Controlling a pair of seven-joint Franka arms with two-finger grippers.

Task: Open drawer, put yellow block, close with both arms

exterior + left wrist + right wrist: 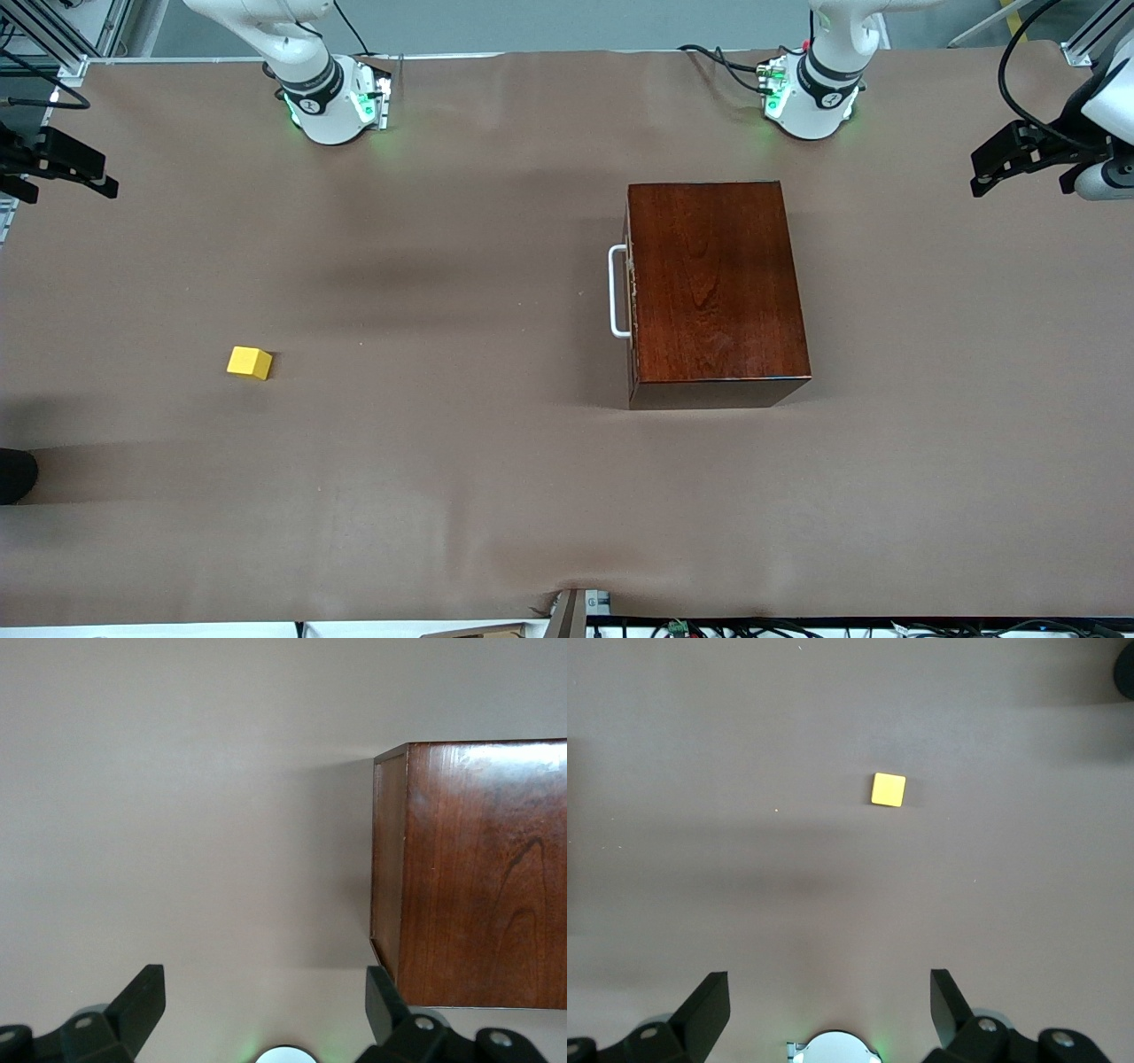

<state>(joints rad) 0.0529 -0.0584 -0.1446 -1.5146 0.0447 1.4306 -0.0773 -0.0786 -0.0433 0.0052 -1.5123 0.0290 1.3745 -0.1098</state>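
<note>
Nearest the front camera among the task's things, the yellow block (249,362) is seen lying on the brown worktop (443,496), toward the right arm's end, at about eight o'clock from the worktop's middle in the front view. It is set apart from everything else, well away from the wooden box (716,283). In the right wrist view the yellow block (889,789) is shown as a small square on bare worktop, clear of the fingers.

At about two o'clock from the worktop's middle, toward the left arm's end, the glossy reddish-brown box is placed, farther from the front camera than the block. The drawer (631,292) is seen fully closed, its front flush with the box, and its white handle (617,291) is turned toward the right arm's end of the worktop.

The right end effector (62,168) is held in the air over the edge of the worktop at the right arm's end, released, with its fingers (709,1005) spread wide and nothing between them. The left end effector (1010,159) is held over the edge at the left arm's end, likewise released, its fingers (142,1001) parted and empty; a corner of the box (478,877) is shown beside them in the left wrist view. The green-lit bases (341,102) are seen at about half past ten and half past one.
</note>
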